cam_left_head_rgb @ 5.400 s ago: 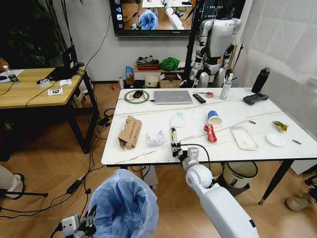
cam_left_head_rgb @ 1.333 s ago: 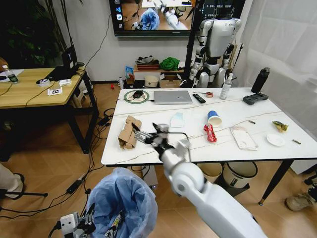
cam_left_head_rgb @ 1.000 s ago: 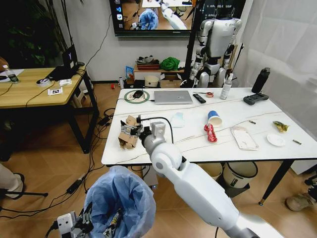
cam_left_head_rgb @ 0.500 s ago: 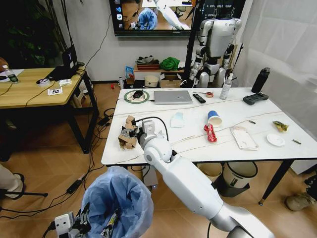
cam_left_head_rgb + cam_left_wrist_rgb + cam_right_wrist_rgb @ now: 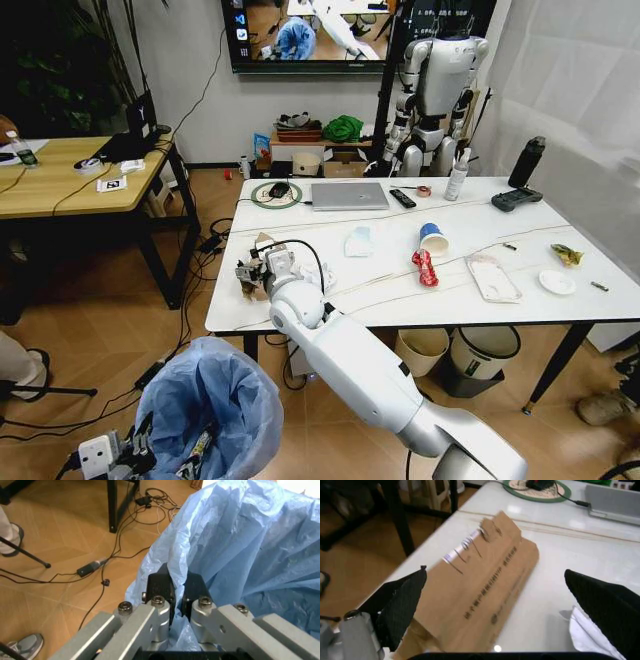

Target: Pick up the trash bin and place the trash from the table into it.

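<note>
The trash bin [image 5: 205, 410], lined with a crinkly light-blue bag [image 5: 250, 536], hangs low at the front left, below the table's [image 5: 500, 230] near corner. My left gripper [image 5: 176, 592] is shut on the bag at the bin's rim. My right gripper [image 5: 500, 603] is open at the table's left end, its black fingers [image 5: 400, 603] straddling the crushed brown cardboard box [image 5: 485, 592]. Crumpled white paper [image 5: 590, 633] lies just beside it. Farther right on the table are a white packet [image 5: 358, 241], a blue-white cup [image 5: 433, 238], a red wrapper [image 5: 425, 267], a flat white packet [image 5: 493, 278] and a small plate [image 5: 557, 282].
A silver laptop [image 5: 349, 195], remote [image 5: 401, 198], black controller [image 5: 515, 199] and dark bottle [image 5: 527, 160] line the table's far side. Two bins [image 5: 480, 355] stand under the table. A wooden desk [image 5: 70, 175] is at the left, and cables [image 5: 190, 330] run over the floor.
My right gripper has swung left from the table's front middle to the cardboard box and now straddles it. The bin and my left gripper have shifted left in the view.
</note>
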